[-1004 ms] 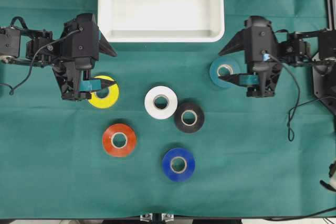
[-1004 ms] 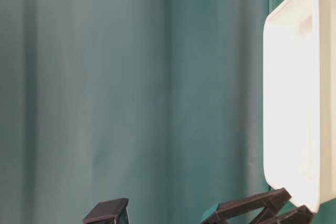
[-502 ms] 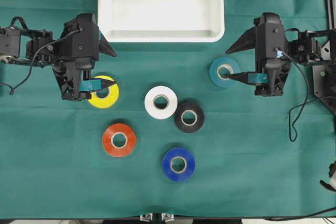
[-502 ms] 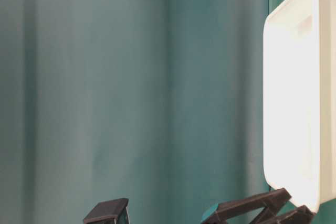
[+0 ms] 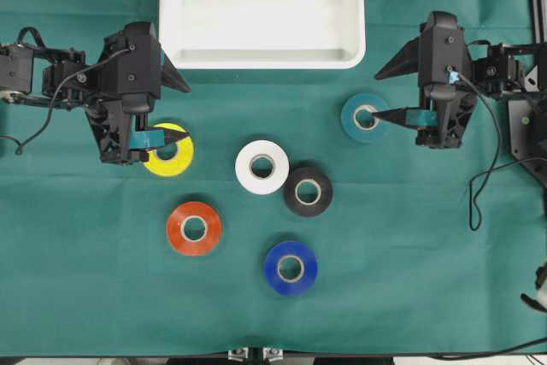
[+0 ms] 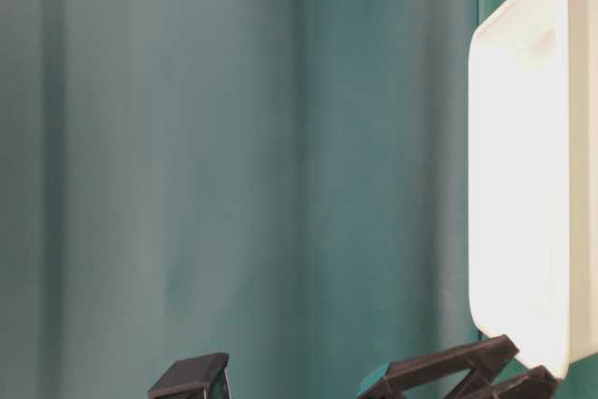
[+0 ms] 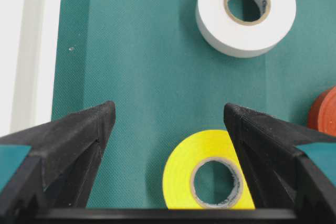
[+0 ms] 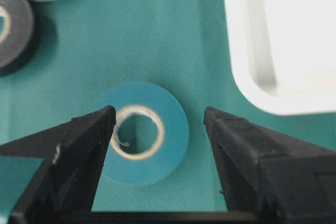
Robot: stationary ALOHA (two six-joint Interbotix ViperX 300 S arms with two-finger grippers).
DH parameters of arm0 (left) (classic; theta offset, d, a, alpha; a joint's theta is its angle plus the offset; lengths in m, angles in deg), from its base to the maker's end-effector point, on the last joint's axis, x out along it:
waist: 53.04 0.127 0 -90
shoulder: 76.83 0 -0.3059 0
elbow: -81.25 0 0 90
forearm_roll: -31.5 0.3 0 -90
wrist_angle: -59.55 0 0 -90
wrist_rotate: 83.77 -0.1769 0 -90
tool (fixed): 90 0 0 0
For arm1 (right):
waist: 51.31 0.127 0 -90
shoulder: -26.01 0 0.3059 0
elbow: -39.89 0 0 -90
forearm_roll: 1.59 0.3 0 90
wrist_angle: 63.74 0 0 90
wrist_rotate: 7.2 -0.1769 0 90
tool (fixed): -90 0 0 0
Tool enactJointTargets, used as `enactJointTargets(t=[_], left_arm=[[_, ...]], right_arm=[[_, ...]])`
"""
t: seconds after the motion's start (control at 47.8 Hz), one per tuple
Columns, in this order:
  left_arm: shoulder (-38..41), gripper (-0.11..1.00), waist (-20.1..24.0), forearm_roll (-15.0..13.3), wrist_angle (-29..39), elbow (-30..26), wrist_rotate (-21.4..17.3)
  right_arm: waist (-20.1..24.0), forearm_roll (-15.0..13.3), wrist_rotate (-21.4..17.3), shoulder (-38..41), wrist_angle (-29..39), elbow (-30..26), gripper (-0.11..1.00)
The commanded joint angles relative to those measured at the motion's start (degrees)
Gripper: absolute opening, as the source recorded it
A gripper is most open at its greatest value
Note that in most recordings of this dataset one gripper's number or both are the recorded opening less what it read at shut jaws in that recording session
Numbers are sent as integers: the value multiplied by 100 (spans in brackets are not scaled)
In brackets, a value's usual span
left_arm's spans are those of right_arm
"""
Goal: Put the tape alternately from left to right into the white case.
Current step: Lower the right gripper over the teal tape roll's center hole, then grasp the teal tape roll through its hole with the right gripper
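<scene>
While both grippers stood open and empty, 6 rolls lay flat; the teal roll (image 5: pixel 366 117) looked light, rigid, best pinched across its rim.

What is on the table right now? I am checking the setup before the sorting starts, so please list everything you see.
White tray: one, top centre, nothing in it.
Yellow tape roll: one, left, under the left gripper.
Teal tape roll: one, right, at the right gripper's tips.
White tape roll: one, centre.
Black tape roll: one, touching the white roll.
Orange-red tape roll: one, lower left.
Blue tape roll: one, bottom centre.
Green cloth: covers the table.
Left gripper: open.
Right gripper: open.
</scene>
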Motion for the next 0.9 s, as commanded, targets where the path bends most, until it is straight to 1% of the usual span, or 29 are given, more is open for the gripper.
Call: enactJointTargets(t=[0.0, 0.188, 0.418, 0.879], left_arm=[[-53, 65, -9, -18, -26, -132, 0], [-53, 65, -9, -18, -26, -132, 0], [-53, 65, -9, -18, -26, -123, 0], [-53, 65, -9, -18, -26, -88, 0]], right_arm=[[-114, -9, -53, 26, -53, -9, 76], [-193, -9, -132, 334, -141, 35, 76], [-202, -9, -290, 914, -360, -97, 76], [-264, -9, -308, 1556, -360, -299, 76]])
